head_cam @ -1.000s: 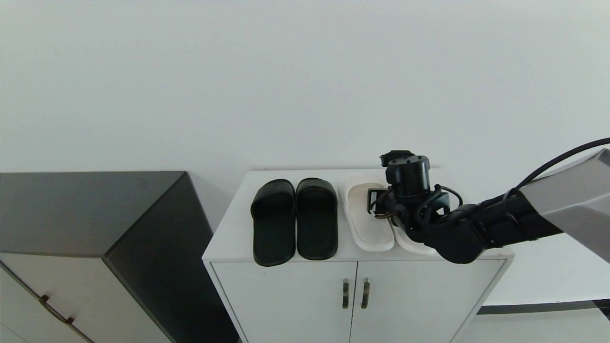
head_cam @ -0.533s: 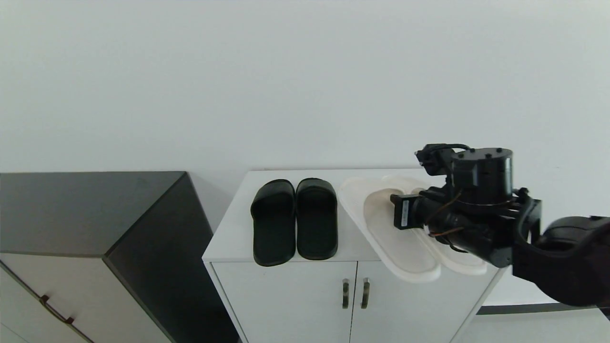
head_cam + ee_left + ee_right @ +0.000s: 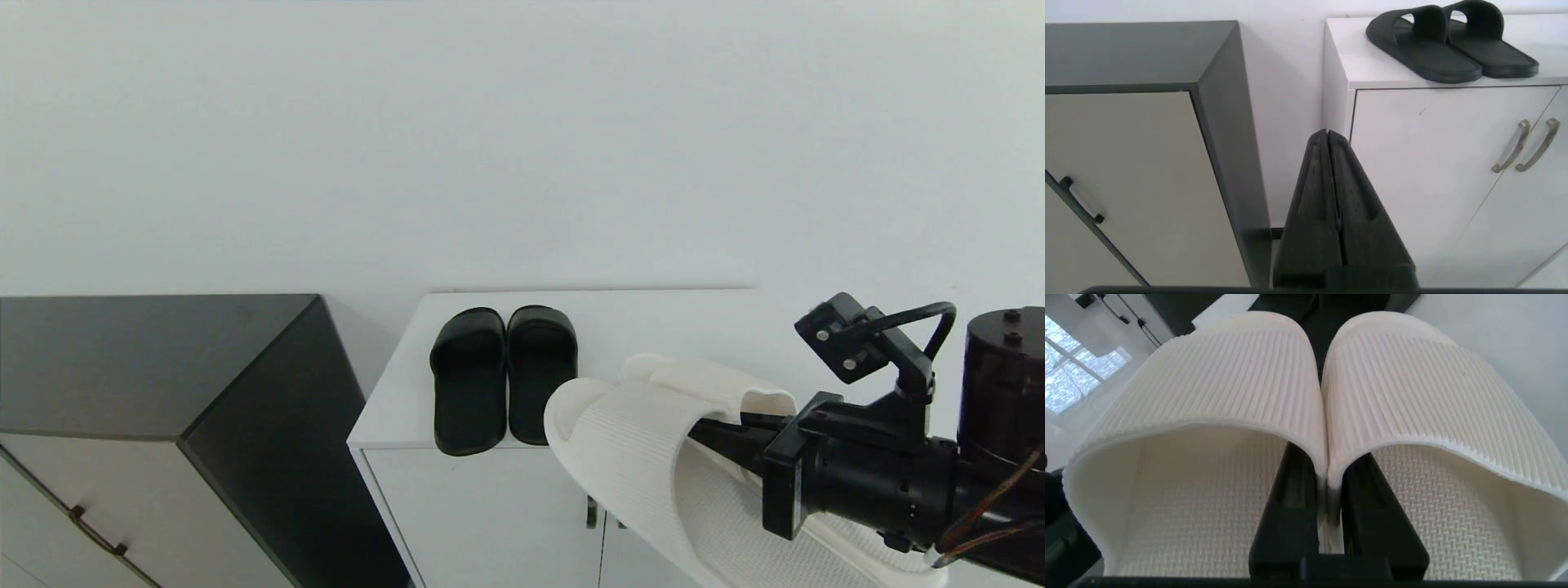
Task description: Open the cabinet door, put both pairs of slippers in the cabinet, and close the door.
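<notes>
Lifted off the cabinet top since a second ago, the white slippers [image 3: 629, 441] now hang nearer the camera, in front of the white cabinet [image 3: 482, 523]. They are pinched together at their adjoining strap sides by the clenched jaws of the right gripper [image 3: 731, 437]. The black slippers [image 3: 504, 377] lie side by side on the cabinet top. Both doors [image 3: 1437, 163] are shut. The left gripper [image 3: 1328, 143], jaws pressed together on nothing, is low before the white cabinet and a dark cabinet [image 3: 163, 359].
</notes>
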Controlling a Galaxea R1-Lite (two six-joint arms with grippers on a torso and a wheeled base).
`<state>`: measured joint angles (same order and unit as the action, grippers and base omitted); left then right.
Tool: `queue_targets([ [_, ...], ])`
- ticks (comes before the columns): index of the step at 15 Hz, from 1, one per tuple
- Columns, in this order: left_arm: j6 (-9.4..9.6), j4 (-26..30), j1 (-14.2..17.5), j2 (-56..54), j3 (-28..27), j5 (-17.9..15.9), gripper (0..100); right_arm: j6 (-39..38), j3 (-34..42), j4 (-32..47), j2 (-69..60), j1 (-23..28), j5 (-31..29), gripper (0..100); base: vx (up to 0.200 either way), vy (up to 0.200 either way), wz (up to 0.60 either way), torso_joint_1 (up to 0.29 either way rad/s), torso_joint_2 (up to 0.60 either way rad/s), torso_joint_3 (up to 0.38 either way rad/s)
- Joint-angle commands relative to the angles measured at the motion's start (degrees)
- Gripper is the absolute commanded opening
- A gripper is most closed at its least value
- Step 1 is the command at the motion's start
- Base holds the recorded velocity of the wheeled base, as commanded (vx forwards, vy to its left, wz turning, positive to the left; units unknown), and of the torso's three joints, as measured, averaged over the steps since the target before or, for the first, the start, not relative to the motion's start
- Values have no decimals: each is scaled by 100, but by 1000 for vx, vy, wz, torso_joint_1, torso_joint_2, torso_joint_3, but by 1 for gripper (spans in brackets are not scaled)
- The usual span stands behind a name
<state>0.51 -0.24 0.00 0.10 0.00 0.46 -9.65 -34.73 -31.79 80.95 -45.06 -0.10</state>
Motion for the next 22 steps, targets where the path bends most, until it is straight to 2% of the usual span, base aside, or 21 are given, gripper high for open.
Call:
queue_targets([
  [1,2,-2,0,-1,0,-2,0,-1,28,-2,-70,-65,1,0,0,0,0,0,0,0],
  [3,-7,-2,0,-1,0,-2,0,-1,45,-2,-35,-73,1,0,0,0,0,0,0,0],
  [12,-7,-2,0,-1,0,-2,0,25,160,-11,-17,-91,-8,0,-200,0,0,3,2,3],
  [22,-7,-2,0,-1,0,-2,0,131,248,-20,35,-82,10,0,0,0,0,0,0,0],
])
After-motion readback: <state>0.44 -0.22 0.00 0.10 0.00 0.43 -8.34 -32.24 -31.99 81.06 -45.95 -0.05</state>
